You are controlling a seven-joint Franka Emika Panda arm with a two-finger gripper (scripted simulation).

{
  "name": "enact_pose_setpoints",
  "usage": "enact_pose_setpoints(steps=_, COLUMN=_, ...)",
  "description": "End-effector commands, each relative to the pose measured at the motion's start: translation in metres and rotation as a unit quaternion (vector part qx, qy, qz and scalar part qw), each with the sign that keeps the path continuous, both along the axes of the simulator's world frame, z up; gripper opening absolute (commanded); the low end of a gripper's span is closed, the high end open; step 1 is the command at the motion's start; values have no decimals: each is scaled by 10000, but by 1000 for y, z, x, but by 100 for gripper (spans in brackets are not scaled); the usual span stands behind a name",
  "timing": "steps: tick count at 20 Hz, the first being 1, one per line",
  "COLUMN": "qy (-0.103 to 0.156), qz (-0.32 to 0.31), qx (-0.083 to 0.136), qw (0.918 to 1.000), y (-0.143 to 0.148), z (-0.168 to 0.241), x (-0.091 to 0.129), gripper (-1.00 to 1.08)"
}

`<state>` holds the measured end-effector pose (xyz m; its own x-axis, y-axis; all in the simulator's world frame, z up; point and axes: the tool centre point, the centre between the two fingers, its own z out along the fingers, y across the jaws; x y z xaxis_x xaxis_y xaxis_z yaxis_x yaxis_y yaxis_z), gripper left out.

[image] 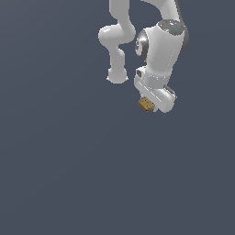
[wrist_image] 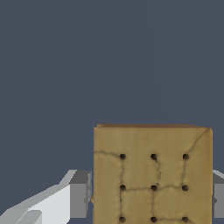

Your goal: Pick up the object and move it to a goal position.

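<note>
Object (wrist_image: 152, 175), tan-brown with dark dots, clamped between fingers (wrist_image: 79, 194) of the white hand (image: 153, 106).

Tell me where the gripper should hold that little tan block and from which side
Across its two opposite side edges, with a finger against each. The tan block is flat and squarish, so the edges give parallel faces; the dotted broad face stays toward the wrist camera. In the exterior view the block sits at the gripper.
</note>
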<state>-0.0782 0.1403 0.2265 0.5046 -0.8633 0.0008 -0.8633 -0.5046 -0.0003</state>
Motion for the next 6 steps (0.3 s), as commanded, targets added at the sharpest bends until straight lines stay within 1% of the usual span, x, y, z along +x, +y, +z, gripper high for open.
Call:
enact_pose_setpoints(steps=1, qy=1, qz=-3, qx=-2, qw=10000, y=4, z=10, x=-3, gripper=-100)
enact_pose_setpoints(steps=6, qy=1, qz=-3, qx=-2, qw=10000, y=6, z=18, x=-6, gripper=-100)
